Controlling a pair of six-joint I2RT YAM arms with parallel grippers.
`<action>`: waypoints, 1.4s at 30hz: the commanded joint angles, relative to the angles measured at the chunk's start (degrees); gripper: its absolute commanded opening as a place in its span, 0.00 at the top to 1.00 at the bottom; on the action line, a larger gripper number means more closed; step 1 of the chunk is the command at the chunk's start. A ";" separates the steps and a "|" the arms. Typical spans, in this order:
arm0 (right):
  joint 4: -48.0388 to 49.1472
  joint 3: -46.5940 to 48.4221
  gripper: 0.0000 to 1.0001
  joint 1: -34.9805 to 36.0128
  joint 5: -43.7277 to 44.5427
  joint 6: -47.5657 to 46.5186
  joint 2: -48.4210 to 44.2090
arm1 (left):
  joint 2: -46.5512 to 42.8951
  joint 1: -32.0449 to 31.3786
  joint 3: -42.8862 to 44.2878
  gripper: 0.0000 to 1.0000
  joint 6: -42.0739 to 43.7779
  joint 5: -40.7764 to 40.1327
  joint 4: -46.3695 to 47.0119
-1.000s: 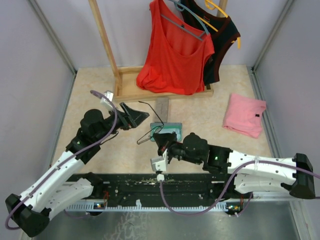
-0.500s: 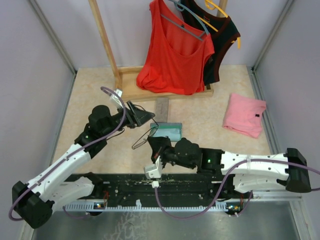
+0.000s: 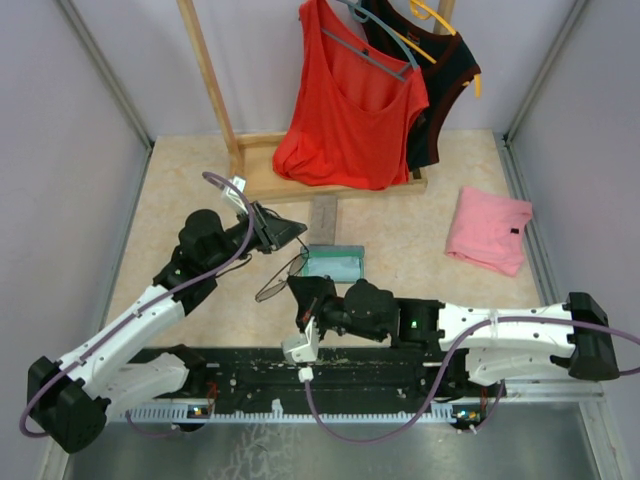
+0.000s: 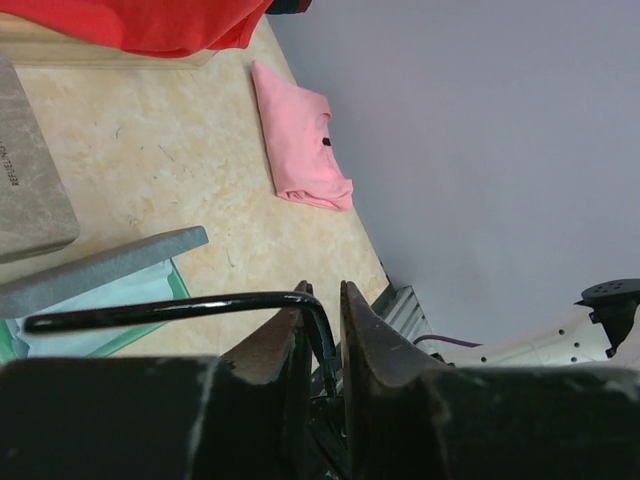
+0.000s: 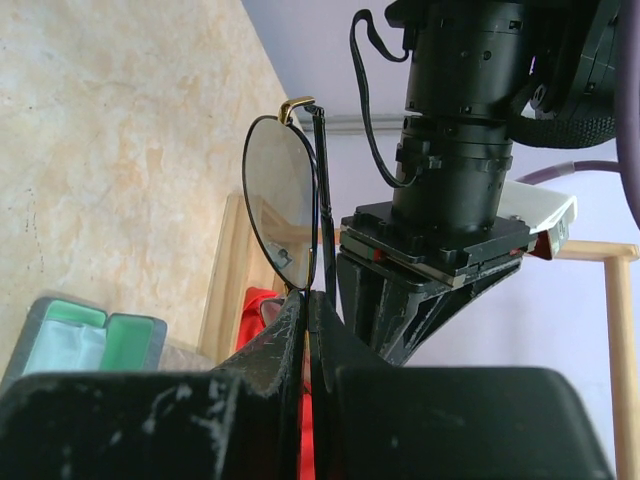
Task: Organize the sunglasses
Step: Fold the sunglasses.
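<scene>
We see one pair of sunglasses (image 3: 276, 284) held between the two arms over the near middle of the surface (image 3: 180, 190). They sit just near and left of an open case (image 3: 359, 266) with a light blue cloth (image 3: 332, 264) lying in it.

The right pincer (image 5: 307, 310) reaches in from the right, and its fingers are pressed together on the thin dark rim. In its wrist view one lens (image 5: 278, 200) stands at a slant just above the fingertips, with a small gold-coloured hinge at the top.

The left pincer (image 4: 324, 292) comes in from the left, on the far side of the glasses. One slim arm of the sunglasses runs across its wrist view, bends, and drops into the gap between the two fingers. The jaws stand narrowed close around that arm, but whether they press on it we cannot tell.

A closed grey case (image 3: 325, 212) lies just beyond the open one, toward the far side. A folded pink garment (image 3: 488, 230) lies well apart at the right. At the far edge a red top (image 3: 350, 100) and a black top (image 3: 445, 80) hang on a wooden rack (image 3: 210, 90).
</scene>
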 commanded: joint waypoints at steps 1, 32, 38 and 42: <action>1.98 3.68 1.00 0.77 0.99 -0.36 0.22 | 0.09 0.00 -0.13 0.85 0.47 0.24 2.59; 16.99 -6.26 0.37 1.65 12.28 48.07 -14.38 | -7.08 0.01 -13.97 1.00 13.90 -10.92 33.71; 13.82 -3.18 0.45 1.21 29.15 86.23 -13.56 | -8.59 0.02 -17.70 1.00 17.85 -10.84 44.65; 5.99 -0.26 0.48 -0.56 36.26 109.54 -11.03 | -10.07 0.01 -19.49 1.00 20.61 -15.75 49.00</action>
